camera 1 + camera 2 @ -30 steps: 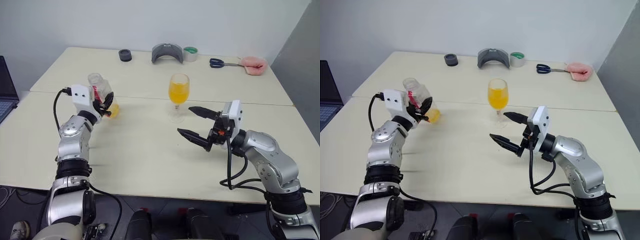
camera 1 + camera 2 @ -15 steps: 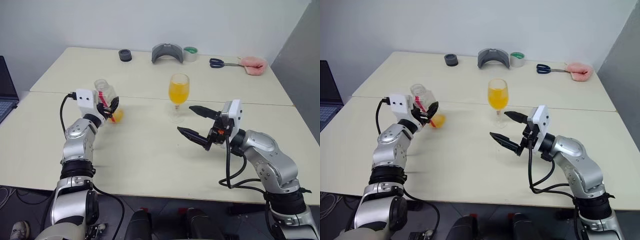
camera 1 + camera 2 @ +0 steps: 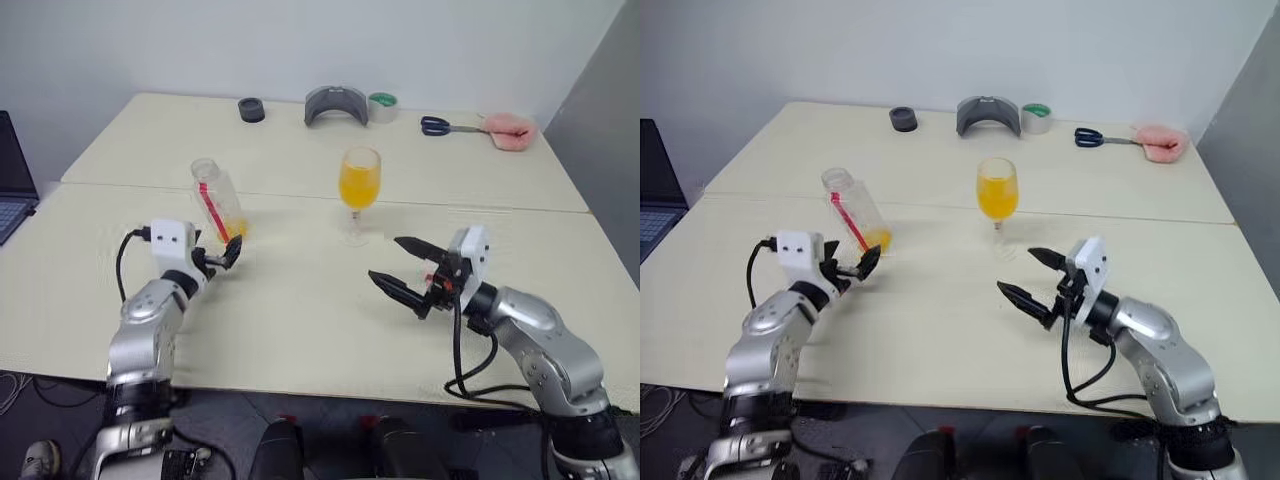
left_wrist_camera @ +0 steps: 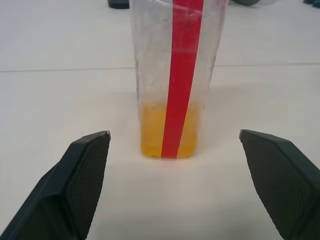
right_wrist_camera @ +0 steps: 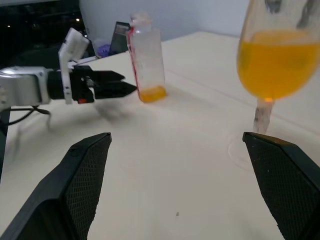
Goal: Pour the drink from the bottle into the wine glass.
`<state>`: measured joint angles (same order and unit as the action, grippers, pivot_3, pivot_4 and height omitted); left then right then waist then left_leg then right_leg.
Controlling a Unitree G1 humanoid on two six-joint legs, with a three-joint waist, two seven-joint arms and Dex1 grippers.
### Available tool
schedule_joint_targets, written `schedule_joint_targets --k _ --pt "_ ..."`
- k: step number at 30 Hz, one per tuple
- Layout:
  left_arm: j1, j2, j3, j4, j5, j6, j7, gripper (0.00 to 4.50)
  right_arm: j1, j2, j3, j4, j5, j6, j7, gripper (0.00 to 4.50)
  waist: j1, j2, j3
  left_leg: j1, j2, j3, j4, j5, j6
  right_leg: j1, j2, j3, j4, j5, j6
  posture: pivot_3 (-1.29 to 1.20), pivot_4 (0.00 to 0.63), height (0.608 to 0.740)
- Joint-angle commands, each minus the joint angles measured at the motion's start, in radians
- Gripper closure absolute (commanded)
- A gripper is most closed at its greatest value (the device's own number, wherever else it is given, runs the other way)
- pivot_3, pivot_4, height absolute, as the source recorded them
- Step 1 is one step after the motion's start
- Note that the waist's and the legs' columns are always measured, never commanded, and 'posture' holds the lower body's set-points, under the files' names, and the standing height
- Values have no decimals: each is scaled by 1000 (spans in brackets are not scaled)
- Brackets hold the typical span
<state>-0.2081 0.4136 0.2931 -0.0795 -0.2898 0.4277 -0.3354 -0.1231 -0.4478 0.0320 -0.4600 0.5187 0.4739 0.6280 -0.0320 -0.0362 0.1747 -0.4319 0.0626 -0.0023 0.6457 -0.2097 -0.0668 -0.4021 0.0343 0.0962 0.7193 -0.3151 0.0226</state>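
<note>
The bottle (image 3: 218, 200) stands on its base on the table, clear with a red stripe and a little orange drink (image 4: 169, 129) at the bottom. My left gripper (image 3: 222, 258) is open just on the near side of the bottle, its fingers (image 4: 85, 170) apart from it and empty. The wine glass (image 3: 359, 185) stands to the right of the bottle, its bowl well filled with orange drink (image 5: 272, 62). My right gripper (image 3: 385, 259) is open and empty over the table, nearer than the glass and to its right.
Along the far table edge lie a black roll (image 3: 251, 109), a grey curved object (image 3: 335, 104), a green-and-white tape roll (image 3: 381, 105), scissors (image 3: 445, 125) and a pink item (image 3: 510, 128). A laptop (image 3: 10, 190) sits at the left edge.
My left gripper opened and let go of the bottle, then drew back and down. The bottle went from tilted in the grip to standing on the table. My right gripper sank a little.
</note>
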Motion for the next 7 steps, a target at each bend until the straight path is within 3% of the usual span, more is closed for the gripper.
schedule_joint_targets --k 1,7 --pt "90 -6 35 -227 -26 93 59 45 34 21 -29 -70 -66 0 -120 0 -1 0 0 0 0 0 0 0 0 0 0 0 0 0 0 0 150 740" --pt "318 -67 23 -474 10 179 156 45 64 177 -40 -44 -263 30 -459 0 -10 -1 -2 2 1 1 -1 0 0 0 1 1 0 0 1 0 150 740"
